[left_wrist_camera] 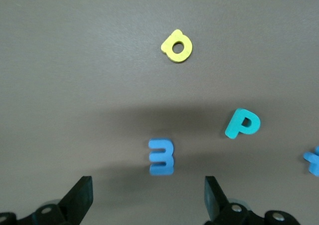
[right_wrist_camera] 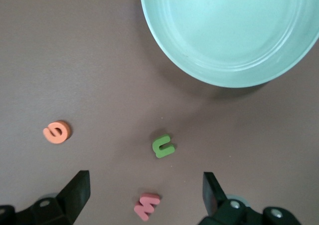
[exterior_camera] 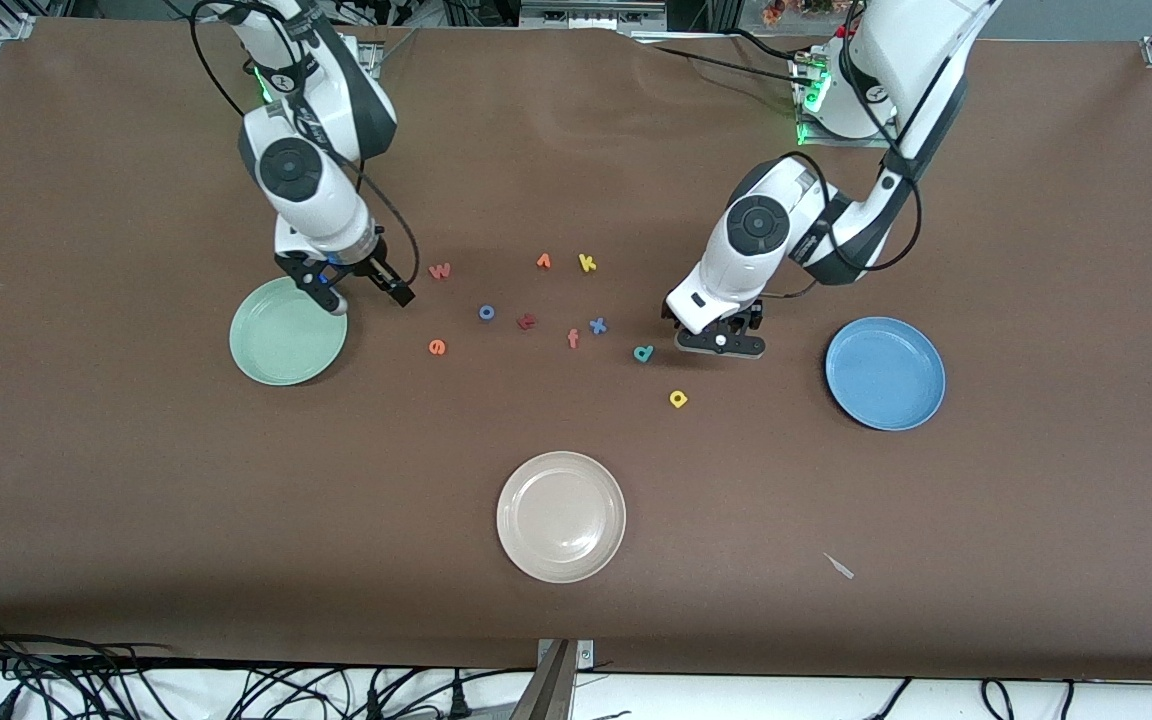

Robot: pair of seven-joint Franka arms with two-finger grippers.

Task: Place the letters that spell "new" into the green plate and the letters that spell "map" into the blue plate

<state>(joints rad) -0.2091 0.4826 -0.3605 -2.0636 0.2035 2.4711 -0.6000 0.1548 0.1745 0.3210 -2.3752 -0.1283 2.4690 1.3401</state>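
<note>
**Both grippers spread over the letters, all three plates bare**

Starting at the right arm's end of the tabletop: the green plate [exterior_camera: 287,332] lies flat with nothing in it. The right gripper [exterior_camera: 367,291] hangs well above the table beside that plate's rim, fingers spread wide, nothing between them. Its wrist view shows the olive-green "n" [right_wrist_camera: 163,145] lying on the brown tabletop [exterior_camera: 136,480] between the plate and the fingertips, the pinkish-red "w" [exterior_camera: 440,270] close by, and the orange "e" [exterior_camera: 437,347] a little apart, nearer the front camera.

Moving along the middle of the table, there's a loose cluster: a blue "o" [exterior_camera: 486,312], a dark red letter [exterior_camera: 526,321], an orange "f" [exterior_camera: 572,339], a blue "x" [exterior_camera: 597,325], and, farther from the camera, an orange wedge-shaped letter [exterior_camera: 543,261] beside the yellow "k" [exterior_camera: 587,263]. The beige plate [exterior_camera: 561,516] sits alone toward the table's front edge.

On to the left arm's end: the teal "p" [exterior_camera: 643,352] and the yellow "a" [exterior_camera: 678,399] lie near each other. The left gripper [exterior_camera: 722,342] is down low just beside the "p", fingers spread, and in its wrist view the blue "m" [left_wrist_camera: 161,156] lies on the table right between the open fingertips, not pinched. The blue plate [exterior_camera: 885,372] rests empty, well apart from the letters.
</note>
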